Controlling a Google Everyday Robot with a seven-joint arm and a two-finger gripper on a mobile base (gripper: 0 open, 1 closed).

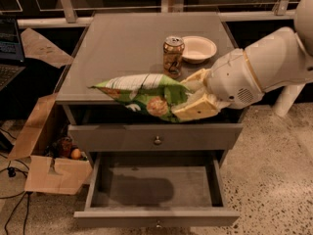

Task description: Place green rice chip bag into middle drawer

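The green rice chip bag (142,94), bright green and white with tan chip pictures, hangs in the air over the cabinet's front edge, lying roughly level. My gripper (194,96) is shut on the bag's right end, its tan fingers (195,107) above and below it. The white arm comes in from the right. The middle drawer (156,215) is pulled open below the bag, and its grey inside is bare with the bag's shadow on it. The upper drawer front (157,140) with a round knob is closed.
A brown-gold drink can (173,55) and a white bowl (197,48) stand on the grey cabinet top (122,43). An open cardboard box (51,163) with small items sits on the floor at the left. A laptop (10,50) is at the far left.
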